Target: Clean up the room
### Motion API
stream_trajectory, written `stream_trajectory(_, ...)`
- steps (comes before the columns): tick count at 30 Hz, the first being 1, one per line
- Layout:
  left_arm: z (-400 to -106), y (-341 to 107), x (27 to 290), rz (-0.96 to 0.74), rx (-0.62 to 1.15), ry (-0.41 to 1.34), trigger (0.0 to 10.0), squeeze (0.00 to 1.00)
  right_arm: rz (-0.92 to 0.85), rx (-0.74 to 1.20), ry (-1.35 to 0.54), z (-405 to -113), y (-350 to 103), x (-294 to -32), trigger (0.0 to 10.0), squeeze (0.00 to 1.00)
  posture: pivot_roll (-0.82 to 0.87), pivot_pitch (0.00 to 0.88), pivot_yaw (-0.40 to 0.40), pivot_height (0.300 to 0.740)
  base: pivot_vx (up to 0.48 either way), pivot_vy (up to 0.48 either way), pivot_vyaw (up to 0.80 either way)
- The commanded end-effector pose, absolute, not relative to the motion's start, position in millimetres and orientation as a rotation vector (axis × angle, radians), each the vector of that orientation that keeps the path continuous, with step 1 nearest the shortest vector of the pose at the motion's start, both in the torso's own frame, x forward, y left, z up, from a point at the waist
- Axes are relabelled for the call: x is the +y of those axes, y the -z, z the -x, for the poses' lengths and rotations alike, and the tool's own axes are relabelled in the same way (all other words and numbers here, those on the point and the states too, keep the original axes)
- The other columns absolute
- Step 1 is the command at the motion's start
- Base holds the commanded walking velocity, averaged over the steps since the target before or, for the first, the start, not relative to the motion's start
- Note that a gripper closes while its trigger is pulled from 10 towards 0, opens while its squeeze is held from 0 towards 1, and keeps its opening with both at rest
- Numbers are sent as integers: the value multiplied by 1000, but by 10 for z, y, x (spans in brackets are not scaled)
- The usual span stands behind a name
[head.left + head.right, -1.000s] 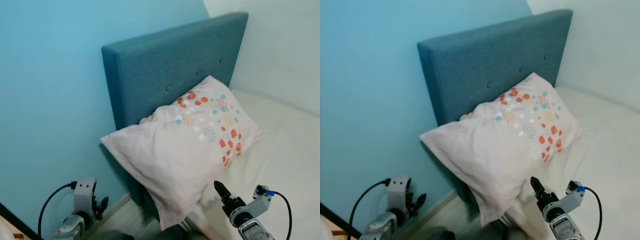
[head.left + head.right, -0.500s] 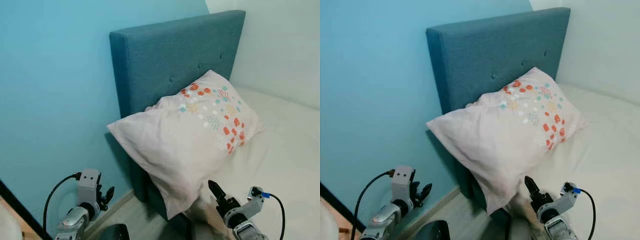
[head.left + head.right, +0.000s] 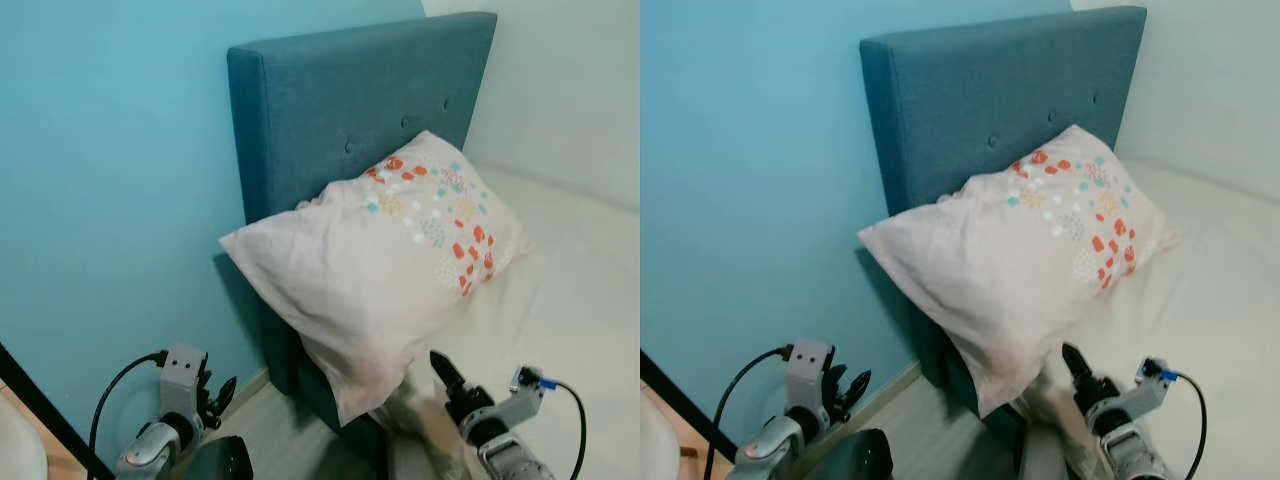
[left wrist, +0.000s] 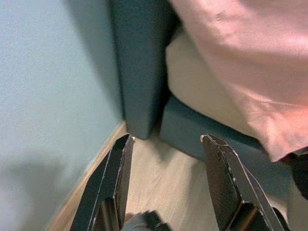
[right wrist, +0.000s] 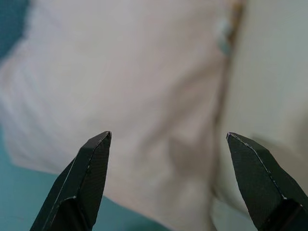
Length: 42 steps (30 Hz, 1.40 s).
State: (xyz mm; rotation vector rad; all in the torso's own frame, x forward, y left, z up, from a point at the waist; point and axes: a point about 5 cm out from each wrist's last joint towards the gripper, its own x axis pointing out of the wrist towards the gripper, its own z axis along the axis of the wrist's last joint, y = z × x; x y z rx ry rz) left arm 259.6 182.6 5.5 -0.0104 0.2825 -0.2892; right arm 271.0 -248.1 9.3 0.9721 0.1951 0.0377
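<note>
Left gripper [image 4: 166, 139]: fingers spread wide, nothing held, low beside blue wall [image 3: 110, 180], above wood floor [image 4: 159, 187] near bed corner. Teal headboard [image 3: 350, 100] upright against wall. Pillow [image 3: 390, 250], pale with orange and teal dots, leans on headboard, one corner overhanging mattress [image 3: 570, 300] edge. Right gripper [image 5: 168, 137]: fingers wide apart, empty, aimed at pillow's lower corner, just short of it.
</note>
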Motion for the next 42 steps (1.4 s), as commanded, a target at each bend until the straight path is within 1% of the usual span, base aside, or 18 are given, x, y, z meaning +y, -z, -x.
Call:
stream_trajectory(1, -2583, -73, 1808, 20, 285, 298, 10000, 0, -965, 178, -84, -2791, -163, -2425, 10000, 0, 0, 130, 0, 490, 0, 0, 0)
stream_trajectory(3, -2587, -90, 1803, 22, 279, 298, 10000, 0, -961, 179, -96, -2810, -175, -2404, 10000, 0, 0, 130, 0, 490, 0, 0, 0)
stream_trajectory(5, -2584, -117, 1798, 21, 267, 303, 10000, 0, -961, 178, -106, -2832, -189, -2380, 10000, 0, 6, 148, 5, 490, 0, 0, 0)
stream_trajectory(8, -2551, -213, 1794, 16, 234, 305, 10000, 0, -963, 190, -131, -2912, -220, -2259, 10000, 0, 17, 186, 17, 490, 0, 0, 0)
stream_trajectory(10, -2551, -213, 1794, 16, 234, 305, 10000, 0, -963, 190, -131, -2912, -220, -2259, 10000, 0, 17, 186, 17, 490, 0, 0, 0)
stream_trajectory(12, -2528, -235, 1791, 17, 229, 308, 10000, 0, -966, 194, -143, -2944, -233, -2207, 10000, 0, 23, 203, 22, 490, 0, 0, 0)
stream_trajectory(13, -2460, -286, 1791, 22, 223, 314, 10000, 0, -983, 191, -148, -2989, -254, -2139, 10000, 0, 37, 241, 27, 490, 0, 0, 0)
stream_trajectory(15, -2439, -309, 1789, 24, 222, 316, 10000, 0, -994, 186, -141, -3004, -262, -2127, 10000, 0, 37, 241, 27, 490, 0, 0, 0)
stream_trajectory(19, -2352, -437, 1813, 33, 214, 314, 10000, 0, -1050, 115, -152, -3044, -343, -2150, 10000, 0, 61, 293, 44, 490, 0, 0, 0)
stream_trajectory(21, -2333, -476, 1818, 35, 210, 316, 10000, 0, -1062, 94, -159, -3063, -376, -2160, 10000, 0, 61, 293, 44, 490, 0, 0, 0)
stream_trajectory(22, -2305, -520, 1823, 25, 210, 326, 10000, 0, -1070, 73, -153, -3093, -419, -2188, 10000, 0, 70, 315, 53, 490, 0, 0, 0)
stream_trajectory(25, -2276, -557, 1831, 14, 210, 337, 10000, 0, -1076, 54, -139, -3124, -462, -2228, 10000, 0, 76, 325, 56, 490, 0, 0, 0)
stream_trajectory(30, -2220, -650, 1866, -7, 213, 341, 10000, 0, -1059, -12, -110, -3210, -631, -2419, 10000, 0, 96, 347, 63, 490, 0, 0, 0)
stream_trajectory(33, -2209, -674, 1867, -8, 215, 340, 10000, 0, -1049, -5, -106, -3214, -641, -2444, 10000, 0, 103, 350, 61, 490, 0, 0, 0)
stream_trajectory(34, -2200, -698, 1867, -13, 213, 340, 10000, 0, -1025, 10, -109, -3208, -642, -2467, 1765, 0, 106, 349, 59, 490, 0, 0, 0)
stream_trajectory(35, -2194, -713, 1867, -16, 212, 340, 10000, 0, -1009, 21, -113, -3203, -640, -2478, 1765, 0, 106, 349, 59, 490, 0, 0, 0)
stream_trajectory(36, -2196, -732, 1870, -16, 209, 337, 10000, 0, -1005, 21, -116, -3192, -642, -2503, 0, 0, 109, 350, 57, 490, 0, 0, 0)
stream_trajectory(42, -2235, -792, 1850, -3, 203, 329, 10000, 0, -993, -11, -99, -3121, -669, -2685, 0, 0, 102, 335, 58, 490, 0, 0, 0)
